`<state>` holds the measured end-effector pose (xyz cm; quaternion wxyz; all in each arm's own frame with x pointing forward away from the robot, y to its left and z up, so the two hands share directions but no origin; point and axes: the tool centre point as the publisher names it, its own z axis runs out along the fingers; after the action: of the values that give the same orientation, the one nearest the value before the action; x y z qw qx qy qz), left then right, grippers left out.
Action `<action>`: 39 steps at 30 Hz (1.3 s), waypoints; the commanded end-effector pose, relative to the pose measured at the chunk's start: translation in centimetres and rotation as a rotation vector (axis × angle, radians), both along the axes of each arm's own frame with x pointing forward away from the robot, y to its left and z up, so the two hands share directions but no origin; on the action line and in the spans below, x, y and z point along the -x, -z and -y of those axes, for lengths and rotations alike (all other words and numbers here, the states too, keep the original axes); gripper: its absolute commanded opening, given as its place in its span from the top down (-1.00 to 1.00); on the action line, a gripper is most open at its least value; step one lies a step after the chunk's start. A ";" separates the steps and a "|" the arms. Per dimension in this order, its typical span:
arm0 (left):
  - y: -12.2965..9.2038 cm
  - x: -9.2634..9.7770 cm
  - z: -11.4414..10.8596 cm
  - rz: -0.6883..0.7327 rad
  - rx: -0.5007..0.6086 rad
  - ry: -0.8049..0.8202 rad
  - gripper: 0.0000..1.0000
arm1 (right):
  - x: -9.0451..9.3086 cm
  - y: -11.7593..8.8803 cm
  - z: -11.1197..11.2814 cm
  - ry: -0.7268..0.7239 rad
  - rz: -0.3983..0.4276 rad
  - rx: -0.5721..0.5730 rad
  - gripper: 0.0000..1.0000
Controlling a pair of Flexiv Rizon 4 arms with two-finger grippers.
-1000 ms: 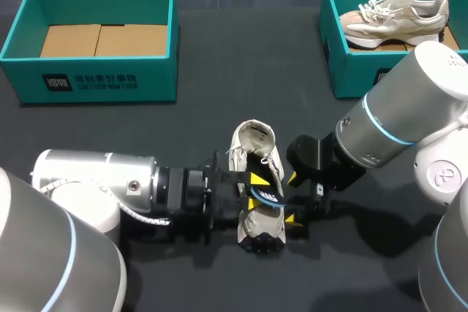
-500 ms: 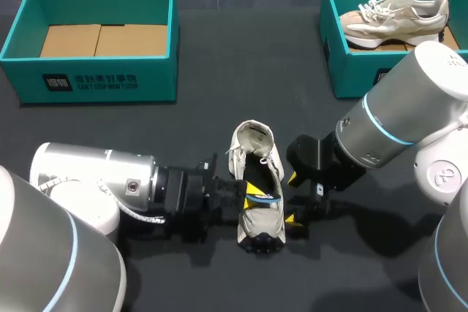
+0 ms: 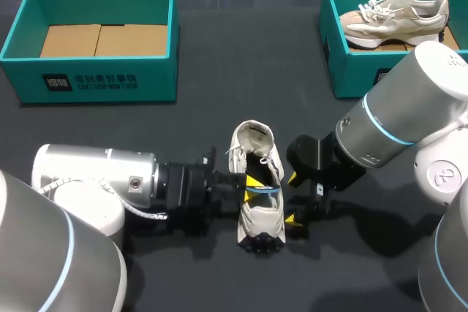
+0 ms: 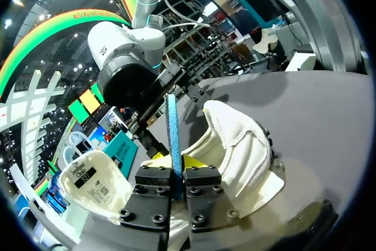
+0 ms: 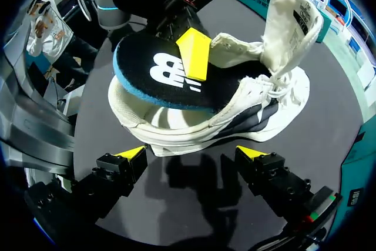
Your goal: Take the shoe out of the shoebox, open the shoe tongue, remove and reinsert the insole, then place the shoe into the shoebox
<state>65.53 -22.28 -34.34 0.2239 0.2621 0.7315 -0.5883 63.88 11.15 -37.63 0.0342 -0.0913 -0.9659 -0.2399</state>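
Dark tabletop carried two teal shoeboxes at the far side, and the shoe stood out of them, near the front edge between both arms. The left arm came in low and level from its side. The left gripper reached over the shoe's opening, and its fingers were pinched together on the blue-edged insole. In the left wrist view that gripper held the insole edge-on, with the shoe just past it. The right gripper sat just beside the shoe, its fingers spread wide and holding nothing. Since a second earlier the left gripper had drawn back a little toward its own side, taking the insole with it, while the right arm had kept still.
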 end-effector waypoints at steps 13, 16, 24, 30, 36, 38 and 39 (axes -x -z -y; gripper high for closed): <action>-2.3 2.9 0.2 -0.081 0.066 0.041 0.45 | 0.1 0.1 -0.1 0.001 0.002 0.001 -1.00; -1.9 3.0 0.6 -0.083 0.057 0.058 1.00 | 0.1 0.1 -0.1 0.001 0.002 0.001 -1.00; -0.5 1.7 0.6 -0.038 0.011 0.045 1.00 | 0.1 0.1 -0.1 0.001 0.002 0.001 -1.00; 0.6 0.6 0.5 0.030 -0.037 0.024 1.00 | 0.1 0.1 -0.1 0.001 0.002 0.001 -1.00; 0.4 -0.1 0.2 0.065 -0.030 -0.006 1.00 | 0.1 0.1 -0.1 0.001 0.002 0.001 -1.00; 0.2 -0.1 0.1 0.054 -0.026 -0.014 1.00 | 0.1 0.1 -0.1 0.001 0.002 0.001 -1.00; 0.1 0.1 0.1 0.026 -0.014 -0.014 1.00 | 0.1 0.1 -0.1 0.001 0.002 0.001 -1.00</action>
<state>65.74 -22.44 -34.43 0.2397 0.2738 0.7337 -0.5738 63.88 11.15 -37.63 0.0342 -0.0913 -0.9659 -0.2399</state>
